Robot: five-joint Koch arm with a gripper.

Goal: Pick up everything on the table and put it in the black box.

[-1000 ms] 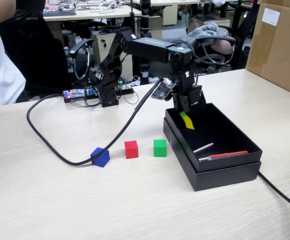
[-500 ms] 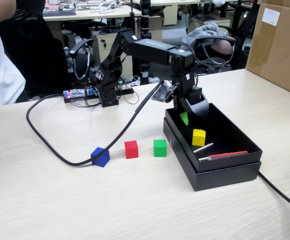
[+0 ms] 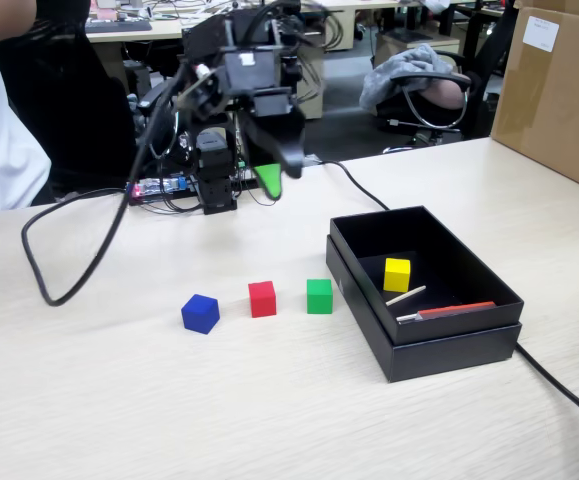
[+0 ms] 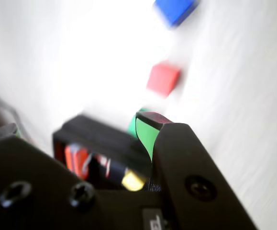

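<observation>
One of four cubes, the yellow cube [image 3: 397,274], lies in the black box [image 3: 469,282]; blue [image 3: 200,313], red [image 3: 262,298] and green [image 3: 319,296] wait on the counter [image 3: 169,400], while the raised pincer [image 3: 274,172] carries nothing, its opening unclear.

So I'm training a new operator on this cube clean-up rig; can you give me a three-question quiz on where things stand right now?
1. True or false: the yellow cube lies inside the black box.
2. Which cube on the table sits nearest the box: A) blue cube, B) red cube, C) green cube?
3. Fill in: besides the cube, the box holds a thin white stick and a flat ____-and-grey tool.

Key: 1 true; 2 C; 3 red.
</observation>
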